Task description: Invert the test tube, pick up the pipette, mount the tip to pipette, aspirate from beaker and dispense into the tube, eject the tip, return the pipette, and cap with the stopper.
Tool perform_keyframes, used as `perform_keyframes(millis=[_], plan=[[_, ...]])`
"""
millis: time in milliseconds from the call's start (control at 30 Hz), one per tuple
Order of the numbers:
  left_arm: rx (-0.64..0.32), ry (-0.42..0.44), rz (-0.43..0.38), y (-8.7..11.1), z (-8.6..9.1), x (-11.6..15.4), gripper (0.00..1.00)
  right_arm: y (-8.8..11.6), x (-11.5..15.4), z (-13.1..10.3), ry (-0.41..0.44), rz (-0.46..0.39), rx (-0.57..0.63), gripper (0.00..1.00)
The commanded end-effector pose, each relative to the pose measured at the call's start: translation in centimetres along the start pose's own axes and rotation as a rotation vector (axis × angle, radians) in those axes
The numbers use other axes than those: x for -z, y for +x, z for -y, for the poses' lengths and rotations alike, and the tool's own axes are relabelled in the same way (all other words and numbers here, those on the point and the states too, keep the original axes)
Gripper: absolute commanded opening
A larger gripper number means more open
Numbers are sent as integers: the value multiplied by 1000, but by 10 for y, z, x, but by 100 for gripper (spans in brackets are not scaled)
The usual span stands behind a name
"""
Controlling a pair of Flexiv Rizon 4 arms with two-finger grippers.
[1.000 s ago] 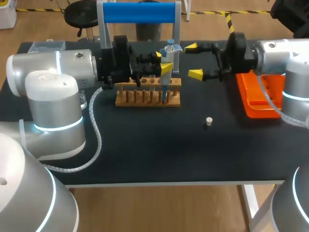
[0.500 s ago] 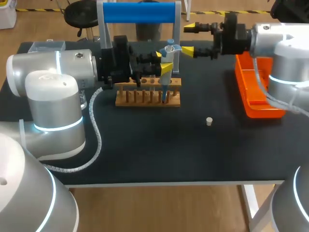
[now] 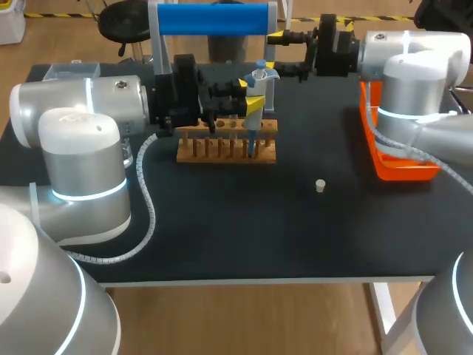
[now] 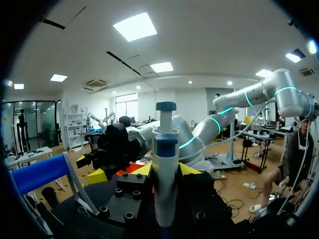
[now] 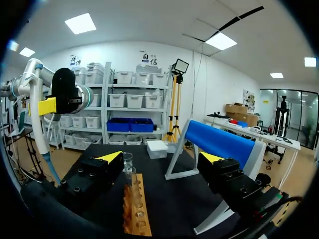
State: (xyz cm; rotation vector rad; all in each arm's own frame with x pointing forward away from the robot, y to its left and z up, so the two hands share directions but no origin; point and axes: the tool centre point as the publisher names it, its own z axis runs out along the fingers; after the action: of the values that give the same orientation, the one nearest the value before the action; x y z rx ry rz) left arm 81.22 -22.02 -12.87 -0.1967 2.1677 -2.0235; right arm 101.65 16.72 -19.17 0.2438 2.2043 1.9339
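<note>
My left gripper (image 3: 249,96) is shut on the white and blue pipette (image 3: 256,89), holding it upright over the wooden tube rack (image 3: 227,150). In the left wrist view the pipette (image 4: 165,164) stands between the yellow fingertips (image 4: 188,169). The pipette's lower end reaches down to the rack's right part. My right gripper (image 3: 281,53) hangs open and empty behind the rack, near the blue-topped stand (image 3: 214,18). From the right wrist, a glass test tube (image 5: 132,183) stands in the rack (image 5: 136,211), with a beaker (image 5: 128,160) beyond it. The small pale stopper (image 3: 320,186) lies on the black table.
An orange tray (image 3: 392,159) sits at the table's right, under my right arm. A clear box (image 3: 70,72) stands at the far left corner. A white box (image 5: 157,148) lies past the beaker. My left arm's cable (image 3: 148,214) curls across the front left.
My right gripper has swung back and to the left, from beside the rack to near the blue stand. The left arm and the pipette have stayed put.
</note>
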Motion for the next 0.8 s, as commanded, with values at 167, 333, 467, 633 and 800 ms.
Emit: perform_keyframes(millis=[167, 333, 467, 633, 800], plan=[[-2, 5, 6, 1, -1, -1, 0, -26, -18, 9, 30, 32, -1, 100], [-2, 5, 6, 1, -1, -1, 0, -37, -23, 11, 55, 54, 11, 100], [-2, 5, 6, 1, -1, -1, 0, -43, -24, 11, 63, 74, 14, 100], [-2, 5, 6, 1, -1, -1, 0, -44, -24, 11, 68, 98, 15, 100], [-2, 5, 6, 1, -1, -1, 0, -43, -29, 9, 72, 108, 11, 100]])
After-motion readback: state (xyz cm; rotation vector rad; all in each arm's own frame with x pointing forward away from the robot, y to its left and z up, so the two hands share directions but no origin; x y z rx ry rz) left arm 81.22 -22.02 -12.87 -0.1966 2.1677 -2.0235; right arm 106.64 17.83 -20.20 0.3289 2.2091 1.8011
